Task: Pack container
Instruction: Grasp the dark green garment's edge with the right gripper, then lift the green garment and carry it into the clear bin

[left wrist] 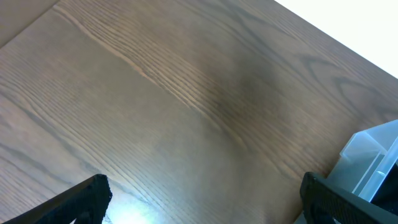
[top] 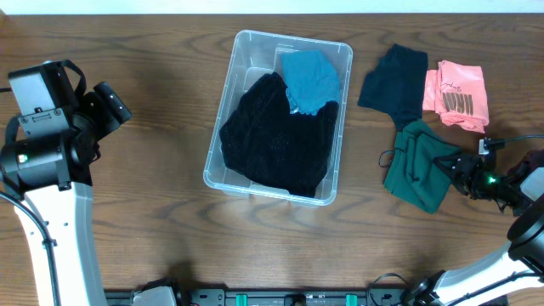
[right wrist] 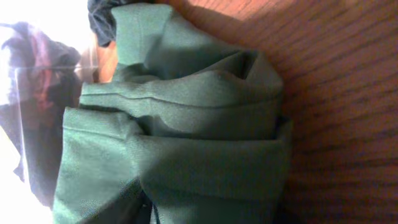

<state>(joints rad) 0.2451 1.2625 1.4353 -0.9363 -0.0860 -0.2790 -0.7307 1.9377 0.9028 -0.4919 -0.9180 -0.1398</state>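
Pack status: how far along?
Done: black garment and blue garment lie in the container. In hand: right end effector at the green garment, grip unconfirmed. Remaining: navy garment and pink garment on the table.

The only lettering in view is a dark print on the pink garment [top: 456,93]: a thin script line above a row of heavy block letters. Seen from overhead it is too small to read. Neither wrist view shows any legible text.
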